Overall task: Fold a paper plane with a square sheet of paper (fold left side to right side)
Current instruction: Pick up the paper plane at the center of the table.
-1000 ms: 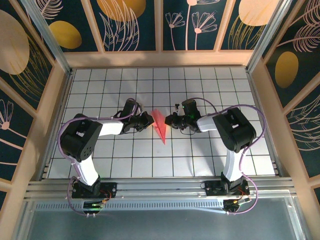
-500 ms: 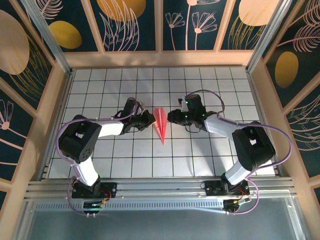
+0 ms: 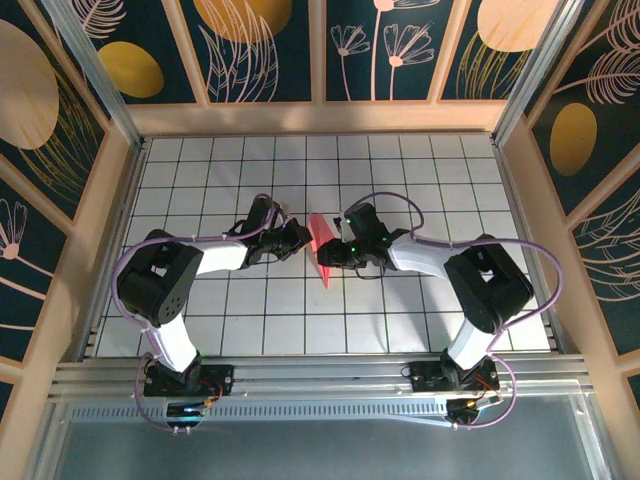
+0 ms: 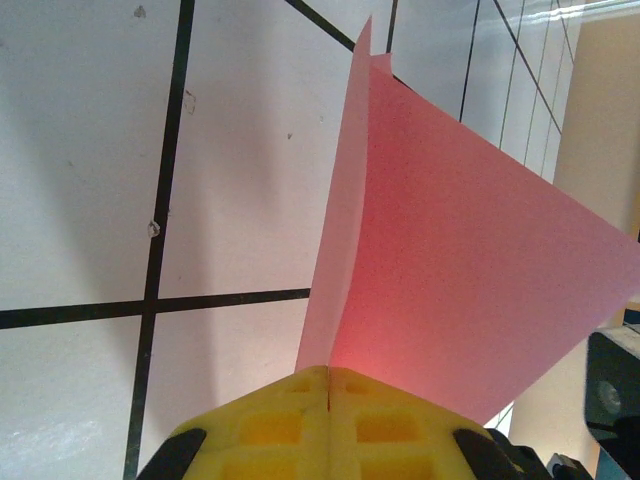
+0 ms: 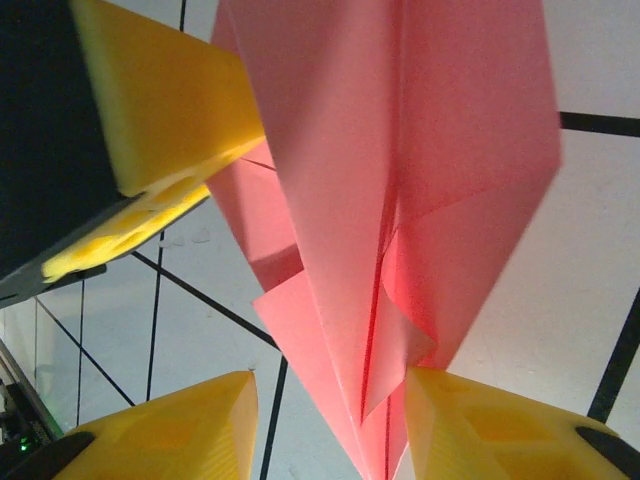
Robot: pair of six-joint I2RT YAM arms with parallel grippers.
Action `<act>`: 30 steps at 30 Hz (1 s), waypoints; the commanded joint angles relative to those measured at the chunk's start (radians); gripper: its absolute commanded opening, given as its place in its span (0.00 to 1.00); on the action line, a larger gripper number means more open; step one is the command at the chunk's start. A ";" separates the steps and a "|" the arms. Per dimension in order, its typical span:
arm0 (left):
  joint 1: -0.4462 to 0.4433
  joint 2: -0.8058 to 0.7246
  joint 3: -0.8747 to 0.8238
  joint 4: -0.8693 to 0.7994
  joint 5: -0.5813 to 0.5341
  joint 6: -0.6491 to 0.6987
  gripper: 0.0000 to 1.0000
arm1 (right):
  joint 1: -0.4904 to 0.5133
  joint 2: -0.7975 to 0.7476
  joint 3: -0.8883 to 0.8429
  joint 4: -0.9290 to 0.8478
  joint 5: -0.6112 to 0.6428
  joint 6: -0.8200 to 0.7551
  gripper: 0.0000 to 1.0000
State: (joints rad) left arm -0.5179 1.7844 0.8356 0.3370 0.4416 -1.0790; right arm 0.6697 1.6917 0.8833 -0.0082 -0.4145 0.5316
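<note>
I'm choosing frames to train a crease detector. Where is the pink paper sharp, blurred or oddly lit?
Top external: even light, soft shadows on the table, the paper plane small but crisp. Left wrist: sharp, the paper glowing brighter just above the left gripper shut on it. Right wrist: very close, its right edge blurred.

The paper plane stands upright in the middle, its salmon-pink layers folded over one another along a central crease. At the near edge the right gripper has its two yellow fingers spread apart. The plane's lower folds pass between them, close against the right-hand finger and clear of the left-hand one. Farther off on the left, the left gripper meets the plane's left edge with a yellow finger. Underneath lies the white table with black grid lines.
</note>
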 commanded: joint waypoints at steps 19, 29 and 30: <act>-0.008 0.016 0.025 -0.005 -0.015 -0.036 0.04 | 0.016 -0.020 -0.004 -0.031 0.058 0.024 0.45; -0.008 0.028 0.026 -0.005 -0.017 -0.038 0.04 | 0.005 -0.048 -0.040 0.046 -0.020 0.066 0.53; -0.008 0.028 0.025 -0.004 -0.017 -0.038 0.04 | 0.005 -0.047 -0.040 0.049 -0.024 0.068 0.52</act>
State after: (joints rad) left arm -0.5182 1.7935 0.8448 0.3367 0.4339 -1.0874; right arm 0.6758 1.6630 0.8513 0.0029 -0.4080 0.5846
